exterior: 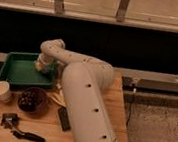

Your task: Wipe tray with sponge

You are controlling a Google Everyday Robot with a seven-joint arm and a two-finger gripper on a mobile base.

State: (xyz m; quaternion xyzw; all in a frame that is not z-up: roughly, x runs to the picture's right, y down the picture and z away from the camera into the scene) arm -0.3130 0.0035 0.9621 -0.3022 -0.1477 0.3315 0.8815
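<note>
The green tray (19,69) sits at the back left of the wooden table. My white arm reaches over from the right, and the gripper (41,66) is down inside the tray near its right side. A pale yellowish patch, the sponge (37,67), shows faintly at the gripper's tip against the tray floor. The wrist hides most of it.
A dark brown bowl (32,100) with dark contents stands in front of the tray. A white paper cup (1,91) is at the left edge. A black-handled tool (18,128) lies at the front left. A dark flat object (64,118) lies beside my arm.
</note>
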